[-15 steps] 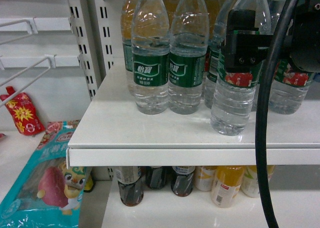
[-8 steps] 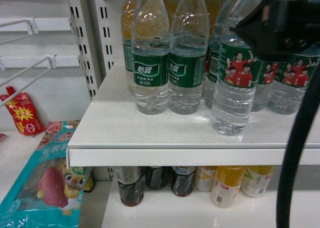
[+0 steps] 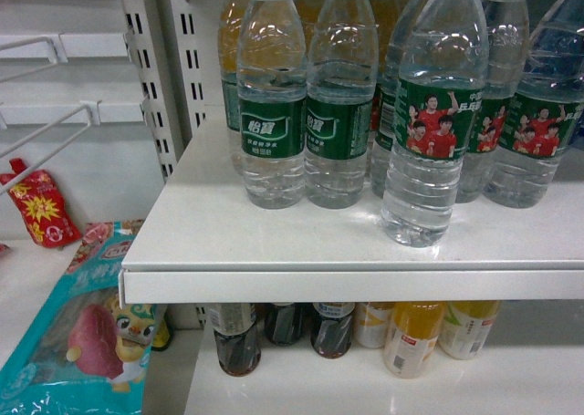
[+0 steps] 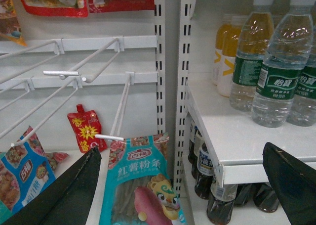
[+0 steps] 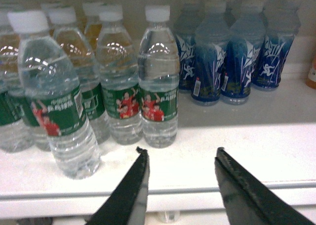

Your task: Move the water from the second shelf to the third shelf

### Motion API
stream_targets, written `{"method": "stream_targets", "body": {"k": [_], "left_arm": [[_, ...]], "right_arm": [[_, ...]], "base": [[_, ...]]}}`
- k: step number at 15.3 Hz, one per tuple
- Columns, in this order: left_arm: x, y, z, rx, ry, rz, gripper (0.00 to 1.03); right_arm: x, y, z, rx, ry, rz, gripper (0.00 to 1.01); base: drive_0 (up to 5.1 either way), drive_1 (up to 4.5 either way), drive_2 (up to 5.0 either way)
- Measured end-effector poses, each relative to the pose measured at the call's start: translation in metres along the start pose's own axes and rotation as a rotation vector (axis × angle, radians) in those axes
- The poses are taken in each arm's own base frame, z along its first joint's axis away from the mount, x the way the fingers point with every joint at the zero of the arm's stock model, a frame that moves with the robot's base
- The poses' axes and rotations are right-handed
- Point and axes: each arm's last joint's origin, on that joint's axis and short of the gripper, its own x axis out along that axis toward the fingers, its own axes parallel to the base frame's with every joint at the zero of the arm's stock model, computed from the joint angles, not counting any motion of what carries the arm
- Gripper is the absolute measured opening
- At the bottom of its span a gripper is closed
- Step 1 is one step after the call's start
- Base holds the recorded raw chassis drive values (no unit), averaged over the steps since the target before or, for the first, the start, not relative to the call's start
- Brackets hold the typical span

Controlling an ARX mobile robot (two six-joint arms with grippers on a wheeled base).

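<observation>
One water bottle (image 3: 429,114), clear and ribbed with a green label showing people in red shirts, stands alone nearest the front of the white shelf (image 3: 274,242). In the right wrist view this water bottle (image 5: 57,106) is at the left. My right gripper (image 5: 180,150) is open and empty, hanging in front of the shelf edge to the right of the bottle and apart from it. More green-labelled water bottles (image 3: 272,114) stand in rows behind. My left gripper (image 4: 181,147) is wide open and empty, low beside the shelf. Neither gripper shows in the head view.
Blue-labelled bottles (image 5: 232,57) stand at the right of the same shelf. Dark bottles (image 3: 237,342) and orange drinks (image 3: 415,337) fill the shelf below. Left of the slotted upright (image 3: 146,77) are wire hooks (image 4: 74,71), a teal snack bag (image 3: 82,333) and a red pouch (image 3: 36,205).
My right gripper, which was around the front water bottle's label a second ago, has drawn back out of the head view together with its cable. The bottle stays upright where it was.
</observation>
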Motion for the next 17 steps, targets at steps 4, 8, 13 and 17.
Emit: {"method": "stream_targets", "body": {"k": [4,8,13,17], "left_arm": [[0.000,0.000,0.000,0.000,0.000,0.000,0.98],[0.000,0.000,0.000,0.000,0.000,0.000,0.98],[0.000,0.000,0.000,0.000,0.000,0.000,0.98],[0.000,0.000,0.000,0.000,-0.001,0.000,0.98]], "right_arm": [[-0.042,-0.019,-0.011,-0.006,-0.080,0.014,0.02],[-0.048,-0.020,-0.028,-0.008,-0.066,0.013,0.02],[-0.053,-0.020,-0.037,-0.008,-0.063,0.013,0.02],[-0.064,-0.020,-0.046,-0.009,-0.073,0.013,0.02]], "base": [[0.0,0.00,0.0],[0.0,0.00,0.0],[0.0,0.00,0.0],[0.0,0.00,0.0]]}}
